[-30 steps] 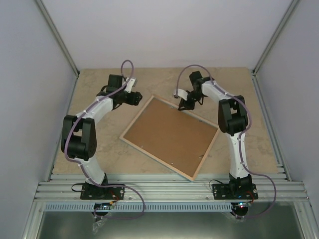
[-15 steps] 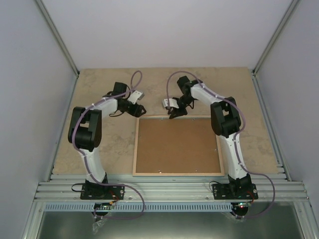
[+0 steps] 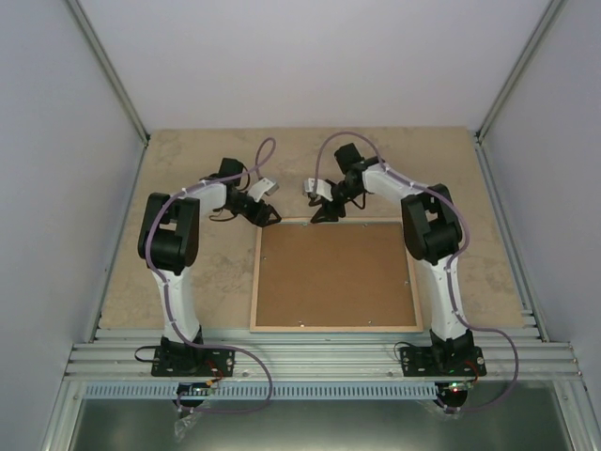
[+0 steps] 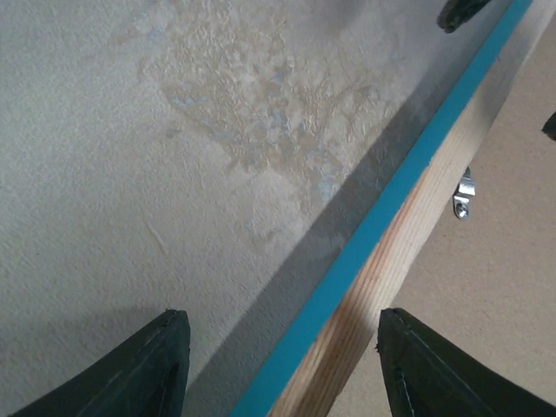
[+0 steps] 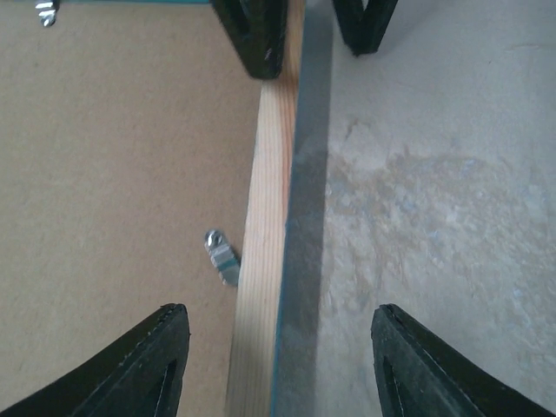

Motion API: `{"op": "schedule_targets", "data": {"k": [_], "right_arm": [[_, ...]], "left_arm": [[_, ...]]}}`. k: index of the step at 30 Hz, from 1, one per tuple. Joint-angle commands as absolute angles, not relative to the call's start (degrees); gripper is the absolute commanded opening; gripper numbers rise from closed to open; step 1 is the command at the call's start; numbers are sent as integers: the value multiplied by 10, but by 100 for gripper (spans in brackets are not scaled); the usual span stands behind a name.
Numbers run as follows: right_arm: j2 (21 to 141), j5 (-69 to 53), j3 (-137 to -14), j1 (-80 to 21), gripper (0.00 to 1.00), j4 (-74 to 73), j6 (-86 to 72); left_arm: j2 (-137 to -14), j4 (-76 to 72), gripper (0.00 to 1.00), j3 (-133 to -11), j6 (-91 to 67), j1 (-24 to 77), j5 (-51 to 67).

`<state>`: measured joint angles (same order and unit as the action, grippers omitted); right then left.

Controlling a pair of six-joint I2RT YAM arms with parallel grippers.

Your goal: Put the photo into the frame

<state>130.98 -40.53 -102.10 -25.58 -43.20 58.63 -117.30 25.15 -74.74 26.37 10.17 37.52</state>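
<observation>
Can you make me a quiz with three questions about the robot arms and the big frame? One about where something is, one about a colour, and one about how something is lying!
1. Where are the left gripper and the right gripper?
A. At the far edge of the frame
B. At its near edge
C. Over its middle

2. What colour is the thin strip beside the wooden edge?
A. Red
B. Turquoise-blue
C. Yellow

3. How does the frame lie?
A. Standing upright
B. Flat, back side up
C. Flat, front side up

Answers:
1. A: both grippers sit at the far edge, jaws open astride it.
2. B: the left wrist view shows a turquoise-blue strip along the wood.
3. B: the brown backing panel faces up, flat on the table.
</observation>
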Motion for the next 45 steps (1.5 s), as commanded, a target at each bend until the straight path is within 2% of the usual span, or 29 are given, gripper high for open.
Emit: {"op": "schedule_targets", "data": {"k": [1,5,9,14,21,25,37,41,45], "right_arm": [[1308,-412,-1005,-274,58,-379,538],[1296,-363,-960,-286,54,-319,539],[1291,-328,-930,-293,46,-285,526],[1288,-279,-911,-305,31,-243,510],[1282,-255,-891,-318,22,-226,517],[1280,-267,-884,-325,25,-230,519],[1263,-334,-888,-305,36,-306,626],[1283,-348,-918,-304,36,-336,649],[1308,-334,-942,-312,30,-339,647]], "left_arm": [[-1176,268,61,-747,294,105,401],[-1168,268,60,-734,288,107,405],[-1163,269,53,-725,284,117,394],[-1165,272,40,-716,281,128,372],[-1195,295,20,-743,274,139,347],[-1211,312,15,-758,277,147,333],[-1229,319,15,-774,262,147,317],[-1230,318,15,-774,260,147,315],[-1229,314,15,-770,258,147,314]]}}
